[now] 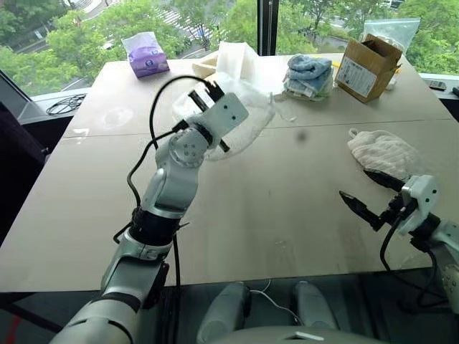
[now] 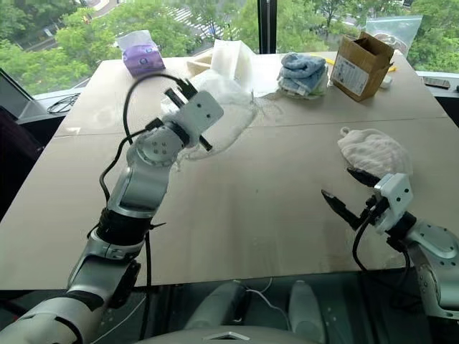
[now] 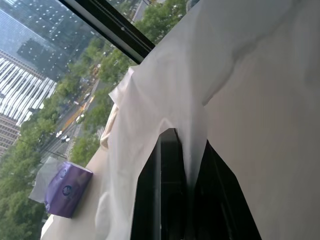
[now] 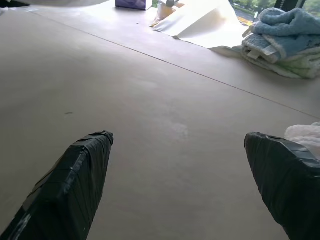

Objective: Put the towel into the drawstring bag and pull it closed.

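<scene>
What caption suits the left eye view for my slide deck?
Left end effector lifts the drawstring bag off the table; right end effector open beside the towel.

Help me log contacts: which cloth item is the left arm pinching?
The sheer white bag, pinched in the shut left end effector. The towel lies loose by the open right end effector; the blue stack sits untouched.
</scene>
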`<state>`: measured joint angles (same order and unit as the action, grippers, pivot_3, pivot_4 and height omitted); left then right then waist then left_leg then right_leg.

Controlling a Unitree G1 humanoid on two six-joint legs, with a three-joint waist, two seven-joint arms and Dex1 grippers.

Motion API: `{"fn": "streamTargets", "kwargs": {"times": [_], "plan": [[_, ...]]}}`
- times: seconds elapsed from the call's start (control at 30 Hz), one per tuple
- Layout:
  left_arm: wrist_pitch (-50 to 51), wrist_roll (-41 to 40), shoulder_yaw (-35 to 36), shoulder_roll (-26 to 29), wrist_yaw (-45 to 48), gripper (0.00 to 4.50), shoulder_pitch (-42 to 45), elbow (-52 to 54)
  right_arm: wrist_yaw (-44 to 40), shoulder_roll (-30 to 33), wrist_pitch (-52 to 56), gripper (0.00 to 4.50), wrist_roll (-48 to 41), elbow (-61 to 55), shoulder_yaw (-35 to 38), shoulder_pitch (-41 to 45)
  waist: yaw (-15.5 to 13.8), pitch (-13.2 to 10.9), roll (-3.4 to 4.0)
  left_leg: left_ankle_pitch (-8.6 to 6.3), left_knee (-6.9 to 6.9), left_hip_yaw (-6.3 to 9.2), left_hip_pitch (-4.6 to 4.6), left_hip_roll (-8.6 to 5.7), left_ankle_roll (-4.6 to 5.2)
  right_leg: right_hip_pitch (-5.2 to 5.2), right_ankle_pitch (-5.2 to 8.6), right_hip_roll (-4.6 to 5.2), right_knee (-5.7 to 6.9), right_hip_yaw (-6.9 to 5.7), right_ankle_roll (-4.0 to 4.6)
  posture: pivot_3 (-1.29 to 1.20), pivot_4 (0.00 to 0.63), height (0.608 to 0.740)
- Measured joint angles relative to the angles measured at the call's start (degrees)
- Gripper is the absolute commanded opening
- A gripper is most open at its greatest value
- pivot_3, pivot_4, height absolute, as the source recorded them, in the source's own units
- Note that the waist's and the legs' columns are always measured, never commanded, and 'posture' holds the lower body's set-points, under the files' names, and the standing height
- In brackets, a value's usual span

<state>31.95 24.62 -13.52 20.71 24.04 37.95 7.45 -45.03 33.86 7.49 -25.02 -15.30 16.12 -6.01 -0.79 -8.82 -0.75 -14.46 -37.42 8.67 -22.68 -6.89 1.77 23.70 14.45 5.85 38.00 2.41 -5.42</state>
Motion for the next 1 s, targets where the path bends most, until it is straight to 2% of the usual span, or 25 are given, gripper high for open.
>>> {"fn": "streamTargets", "kwargs": {"times": [0.03,0.07,0.13,0.2,0.27,0.3,0.4,0.5,0.57,0.63,0.7,1.0], "plan": [[-0.6,0.1,0.0,-0.7,-1.7,0.09,0.9,-0.1,0.0,0.2,-0.2,4.5,0.5,0.7,0.0,0.2,-0.1,-0.2,-0.29,0.02,-0.08,0.21,-0.2,0.02,-0.03,0.07,-0.01,-0.04,0.0,-0.17,0.02,0.0,0.15,0.74],[-0.5,0.5,-0.7,0.9,0.0,0.09,2.1,0.0,0.0,0.2,-0.3,4.5,0.4,0.6,0.0,0.2,0.0,-0.2,-0.33,0.02,-0.11,0.23,-0.17,0.03,-0.04,0.04,-0.02,-0.05,0.0,-0.2,0.03,0.0,0.15,0.74],[0.7,0.8,-3.8,5.2,6.3,0.09,0.8,0.9,0.3,0.1,-0.3,4.5,0.2,0.7,0.2,0.3,0.3,0.2,0.16,-0.02,0.03,-0.1,0.1,0.01,0.02,-0.09,0.0,0.0,-0.05,0.07,0.01,0.0,0.15,0.74],[1.7,0.9,-5.4,3.5,5.9,0.09,-3.2,-0.2,0.4,0.1,-0.4,4.5,0.3,1.2,0.6,0.2,0.3,0.2,0.41,-0.07,0.05,-0.27,0.17,0.0,0.11,-0.08,0.01,0.03,-0.03,0.21,-0.02,0.0,0.15,0.74],[1.2,1.1,-5.4,1.2,2.9,0.09,-2.1,-0.2,0.4,0.1,-0.3,4.5,0.3,1.8,0.5,0.4,-0.1,-0.2,-0.18,-0.01,-0.11,0.07,-0.17,0.06,0.02,0.09,-0.02,-0.06,0.03,-0.08,0.03,0.0,0.15,0.74],[1.8,1.1,-5.4,1.8,3.8,0.09,-1.1,0.3,0.6,0.2,-0.1,4.5,0.3,1.8,0.6,0.7,-0.1,-0.2,-0.27,0.01,-0.15,0.18,-0.17,0.06,-0.02,0.04,-0.04,-0.07,0.02,-0.17,0.06,0.0,0.15,0.74],[4.0,1.0,-5.8,3.0,7.0,0.09,-3.0,3.1,1.7,0.6,0.8,4.5,0.3,2.3,0.9,1.2,0.2,0.1,0.29,-0.03,-0.05,-0.21,0.15,0.04,0.05,-0.11,-0.03,0.0,0.0,0.14,0.03,0.0,0.15,0.74],[4.5,-0.2,-2.7,-3.5,0.7,0.09,-3.8,3.2,5.7,2.2,2.9,4.5,3.3,6.5,1.4,4.5,0.0,-0.1,-0.02,-0.02,-0.18,-0.07,-0.08,0.04,0.03,0.02,-0.07,-0.03,0.06,0.0,0.02,0.0,0.15,0.74],[5.9,-1.3,0.9,-4.9,-0.7,0.09,-1.9,3.6,6.8,3.7,3.1,4.5,4.9,7.7,2.2,5.8,0.1,0.0,0.06,-0.02,-0.17,-0.12,0.02,0.06,0.03,-0.03,-0.06,-0.03,0.07,0.03,0.01,0.0,0.15,0.74],[7.7,-3.5,4.4,-8.5,-2.3,0.09,-1.8,3.5,7.5,6.8,2.8,4.5,8.7,12.7,1.1,8.9,0.2,0.0,0.1,-0.02,-0.21,-0.27,0.03,0.0,0.06,-0.05,-0.09,0.01,0.04,0.13,-0.05,0.0,0.15,0.74],[9.1,-5.2,4.4,-10.1,-2.6,0.09,-1.8,3.4,8.0,9.9,0.7,4.5,13.6,18.0,-0.7,13.4,0.1,0.0,0.08,-0.02,-0.25,-0.25,0.0,0.0,0.06,-0.04,-0.1,0.0,0.03,0.12,-0.07,0.0,0.15,0.74],[12.2,-9.1,4.3,-10.4,-2.3,0.09,2.1,2.7,7.5,10.6,-4.1,4.5,22.9,32.2,-9.9,22.5,0.2,0.0,0.06,-0.02,-0.25,-0.28,-0.04,0.03,0.05,-0.03,-0.11,0.0,-0.01,0.13,-0.06,0.0,0.15,0.74]]}}
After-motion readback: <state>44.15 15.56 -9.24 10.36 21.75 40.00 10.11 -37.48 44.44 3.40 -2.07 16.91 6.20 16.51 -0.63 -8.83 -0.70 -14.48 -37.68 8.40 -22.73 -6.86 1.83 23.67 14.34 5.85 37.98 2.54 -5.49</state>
